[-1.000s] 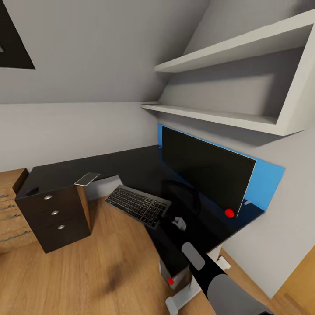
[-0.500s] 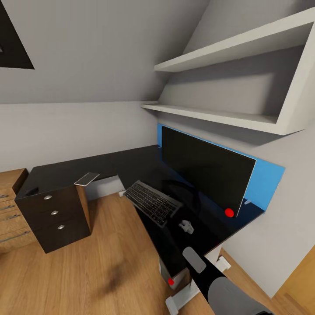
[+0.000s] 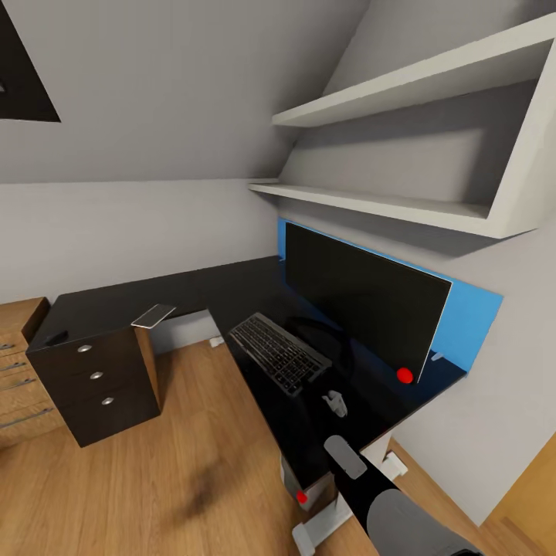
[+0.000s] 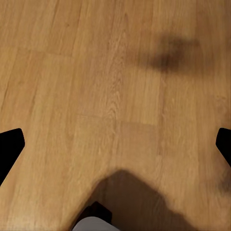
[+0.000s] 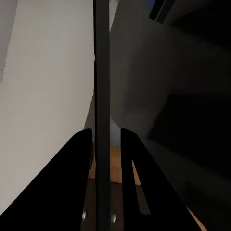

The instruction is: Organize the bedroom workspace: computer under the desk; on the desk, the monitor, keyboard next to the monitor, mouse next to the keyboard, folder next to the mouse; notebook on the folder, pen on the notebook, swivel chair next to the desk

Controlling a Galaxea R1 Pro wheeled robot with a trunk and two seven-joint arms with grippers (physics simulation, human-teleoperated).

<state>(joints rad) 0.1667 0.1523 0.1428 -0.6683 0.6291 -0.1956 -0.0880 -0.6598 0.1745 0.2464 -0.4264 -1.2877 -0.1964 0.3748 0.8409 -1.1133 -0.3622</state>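
The slim dark keyboard (image 3: 278,354) is held slantwise just above the glossy black desk (image 3: 193,289), just in front of the wide black monitor (image 3: 363,309). My right gripper (image 3: 332,401) is shut on the keyboard's near end. In the right wrist view its black fingers (image 5: 79,163) clamp the thin keyboard edge (image 5: 101,86). My left gripper (image 4: 115,142) hangs open over the wooden floor (image 4: 96,72). The light grey computer (image 3: 297,486) with its red dot stands under the desk. A small dark item (image 3: 55,337), perhaps the mouse, sits on the desk's left end. Folder and swivel chair are out of view.
A flat pale grey item (image 3: 153,315) lies on the desk above the black drawer unit (image 3: 96,378). A light wooden cabinet (image 3: 15,371) stands at the far left. White shelves (image 3: 401,201) hang above the monitor, with a blue wall panel (image 3: 475,316) behind it. Open floor (image 3: 185,471) lies left of the desk.
The keyboard has slid right from overhanging the desk's inner edge to hovering over the top by the monitor, turning more end-on. My right gripper moved slightly right with it.
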